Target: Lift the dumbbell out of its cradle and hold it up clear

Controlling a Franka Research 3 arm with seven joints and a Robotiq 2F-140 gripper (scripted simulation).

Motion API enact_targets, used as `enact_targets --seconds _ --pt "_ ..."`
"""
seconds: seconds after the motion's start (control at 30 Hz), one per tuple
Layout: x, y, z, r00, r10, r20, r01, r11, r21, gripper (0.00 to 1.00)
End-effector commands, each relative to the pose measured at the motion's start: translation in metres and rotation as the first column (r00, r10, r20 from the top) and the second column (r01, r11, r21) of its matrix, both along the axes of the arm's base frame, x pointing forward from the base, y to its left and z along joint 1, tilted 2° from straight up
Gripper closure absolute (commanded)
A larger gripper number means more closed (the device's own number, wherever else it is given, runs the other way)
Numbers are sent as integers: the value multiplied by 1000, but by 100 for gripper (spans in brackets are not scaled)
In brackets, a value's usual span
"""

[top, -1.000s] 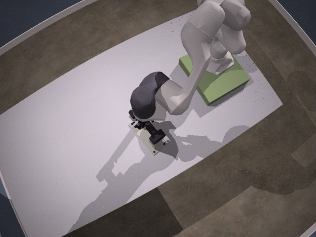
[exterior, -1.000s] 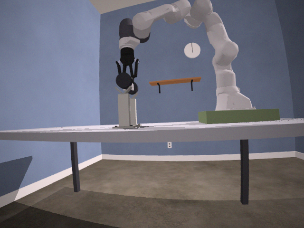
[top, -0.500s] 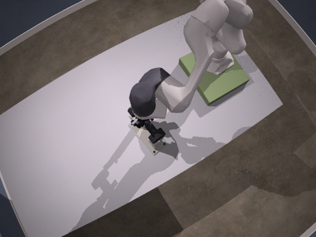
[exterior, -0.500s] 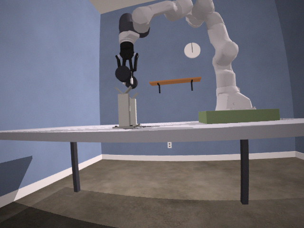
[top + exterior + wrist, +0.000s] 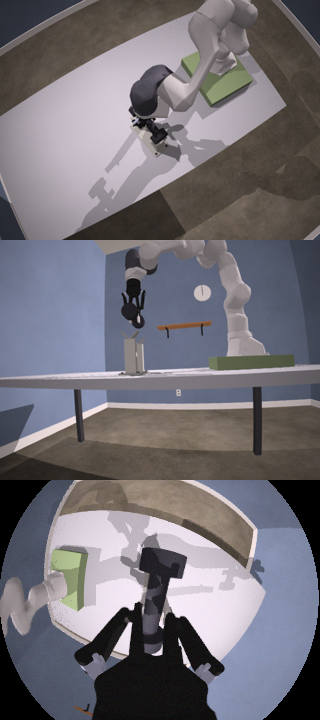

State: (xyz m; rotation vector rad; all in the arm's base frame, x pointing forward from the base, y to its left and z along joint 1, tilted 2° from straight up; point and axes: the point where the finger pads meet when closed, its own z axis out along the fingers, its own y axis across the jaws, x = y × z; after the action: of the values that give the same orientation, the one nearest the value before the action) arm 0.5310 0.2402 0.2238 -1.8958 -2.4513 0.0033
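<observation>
Dumbbell [image 5: 130, 312] clamped by its handle in hand [image 5: 133, 307], hanging above cradle [image 5: 130, 355] on tabletop [image 5: 77, 380].

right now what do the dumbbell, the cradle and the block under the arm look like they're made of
Dumbbell: near-black, matte, no gleam; could be rubber-coated or painted metal.
Cradle: pale grey-beige posts with V-shaped tops on a flat base plate, dull finish; looks like painted metal or plastic, hard to tell which.
Block under the arm: flat olive green, uniform, matte; material unclear, perhaps painted wood or foam.
</observation>
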Motion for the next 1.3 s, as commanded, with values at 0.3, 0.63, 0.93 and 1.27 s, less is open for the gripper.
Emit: enact_targets --seconds 0.3,0.63,0.93,1.27 --pt "2 -1 23 1000 4 7 -4 1000 5 100" --pt "2 -1 28 1000 4 7 -4 1000 5 100" --pt "2 -1 28 1000 4 7 -4 1000 5 100" --pt "2 -1 28 1000 4 7 -4 1000 5 100"
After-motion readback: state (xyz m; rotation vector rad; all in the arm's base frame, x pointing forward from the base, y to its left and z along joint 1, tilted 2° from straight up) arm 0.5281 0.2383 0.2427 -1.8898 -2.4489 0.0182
